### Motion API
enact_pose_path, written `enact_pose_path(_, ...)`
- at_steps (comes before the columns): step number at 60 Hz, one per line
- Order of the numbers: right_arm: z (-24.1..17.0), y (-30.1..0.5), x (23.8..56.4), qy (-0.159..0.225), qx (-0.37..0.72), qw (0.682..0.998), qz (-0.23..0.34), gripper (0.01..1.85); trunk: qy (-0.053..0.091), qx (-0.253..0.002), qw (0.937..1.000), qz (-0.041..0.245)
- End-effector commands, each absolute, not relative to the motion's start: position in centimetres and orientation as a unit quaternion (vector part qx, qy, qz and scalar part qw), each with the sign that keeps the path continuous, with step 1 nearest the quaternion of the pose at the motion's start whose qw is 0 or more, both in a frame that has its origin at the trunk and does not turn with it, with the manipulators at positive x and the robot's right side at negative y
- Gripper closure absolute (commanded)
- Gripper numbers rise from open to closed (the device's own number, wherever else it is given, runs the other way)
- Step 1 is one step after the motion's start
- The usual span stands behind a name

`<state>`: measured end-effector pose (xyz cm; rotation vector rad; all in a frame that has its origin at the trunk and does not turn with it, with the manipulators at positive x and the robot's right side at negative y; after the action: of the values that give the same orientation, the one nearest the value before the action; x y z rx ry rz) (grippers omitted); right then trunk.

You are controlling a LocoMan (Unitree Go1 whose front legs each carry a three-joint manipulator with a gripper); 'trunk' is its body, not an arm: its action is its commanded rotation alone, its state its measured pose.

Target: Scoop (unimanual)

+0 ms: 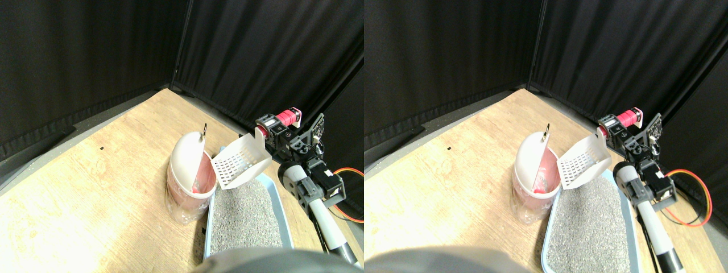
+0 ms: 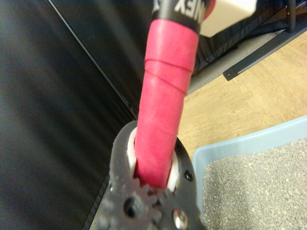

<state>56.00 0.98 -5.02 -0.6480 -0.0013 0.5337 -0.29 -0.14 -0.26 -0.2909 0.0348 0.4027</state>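
1. Lettering on the black band above the red wrap is cut off and unreadable.
2. One white slotted plastic scoop (image 1: 242, 161), one pink lidded plastic bin (image 1: 190, 173), one light-blue tray of grey litter (image 1: 248, 215).
3. Right gripper (image 2: 154, 179): jaws clenched around the red-wrapped scoop handle (image 2: 165, 103); the scoop is raised beyond the jaws, over the tray's far end, beside the bin.
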Motion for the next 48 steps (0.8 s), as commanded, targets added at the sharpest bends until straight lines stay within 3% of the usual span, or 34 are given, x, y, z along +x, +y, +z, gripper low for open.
enact_pose_path(1, -4.5, 1.3, 56.3, -0.019, -0.315, 0.915, 0.250, 1.81, 0.022, -0.149, 0.9633, 0.222)
enact_pose_path(16, -5.1, 0.9, 56.6, -0.012, -0.316, 0.917, 0.244, 1.81, 0.026, -0.147, 0.9644, 0.218)
enact_pose_path(32, -5.4, -0.8, 57.4, -0.016, -0.248, 0.946, 0.210, 1.81, 0.030, -0.142, 0.9673, 0.208)
enact_pose_path(35, -5.5, -1.2, 57.5, -0.016, -0.225, 0.952, 0.207, 1.79, 0.030, -0.140, 0.9680, 0.206)
enact_pose_path(36, -5.5, -1.6, 57.4, -0.015, -0.218, 0.956, 0.198, 1.68, 0.031, -0.139, 0.9689, 0.202)
enact_pose_path(42, -5.8, -3.0, 57.3, -0.015, -0.174, 0.969, 0.176, 1.81, 0.033, -0.135, 0.9712, 0.194)
enact_pose_path(48, -6.2, -4.5, 57.0, -0.014, -0.124, 0.978, 0.166, 1.80, 0.036, -0.130, 0.9740, 0.182)
